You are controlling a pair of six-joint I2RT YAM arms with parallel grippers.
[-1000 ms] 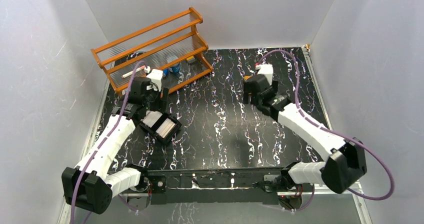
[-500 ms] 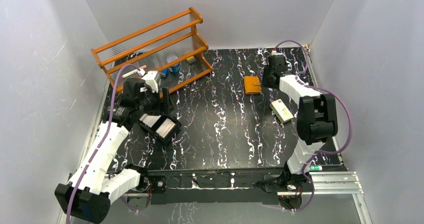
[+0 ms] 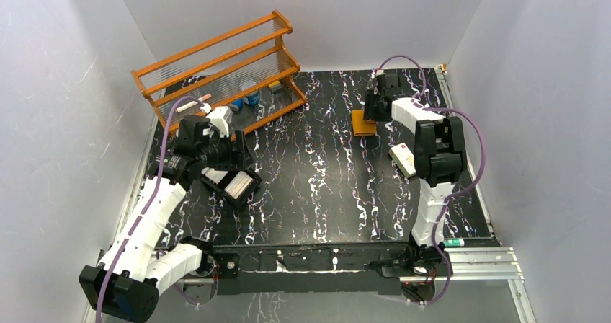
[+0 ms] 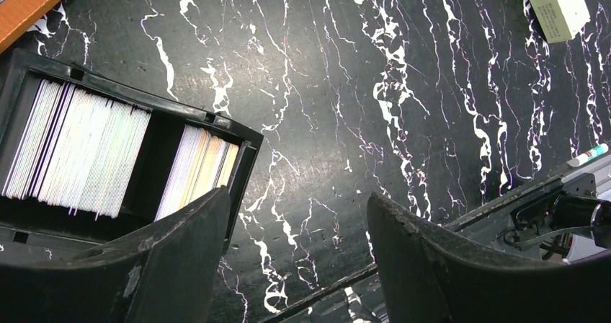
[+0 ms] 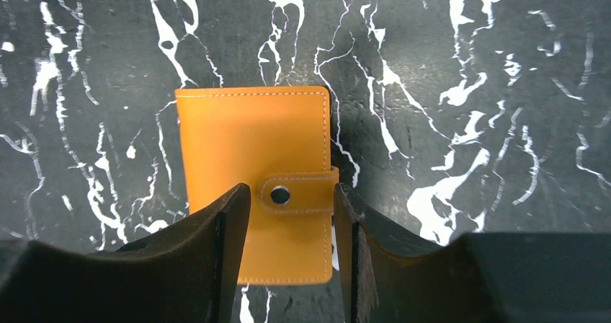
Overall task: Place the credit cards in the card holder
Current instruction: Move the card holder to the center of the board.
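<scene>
The card holder [image 5: 252, 139] is a shut orange leather wallet with a snap tab [image 5: 299, 193], lying flat on the black marbled table at the back right [image 3: 362, 125]. My right gripper [image 5: 292, 215] is open just above it, its fingers on either side of the tab end; in the top view it [image 3: 373, 112] covers part of the wallet. The credit cards [image 4: 79, 150] stand edge-on in two stacks in a black tray [image 3: 232, 184]; the second stack [image 4: 202, 168] is partly yellowish. My left gripper [image 4: 299, 222] is open and empty beside the tray's right end.
A cream oblong box with a red mark [image 3: 405, 158] lies right of centre, and shows in the left wrist view [image 4: 555, 6]. An orange wooden rack [image 3: 216, 71] with small items stands at the back left. A marker [image 3: 454, 242] lies by the front rail.
My right arm folded back to the far right, uncovering the wallet, then brought its gripper left over it. My left arm drew back slightly by the tray.
</scene>
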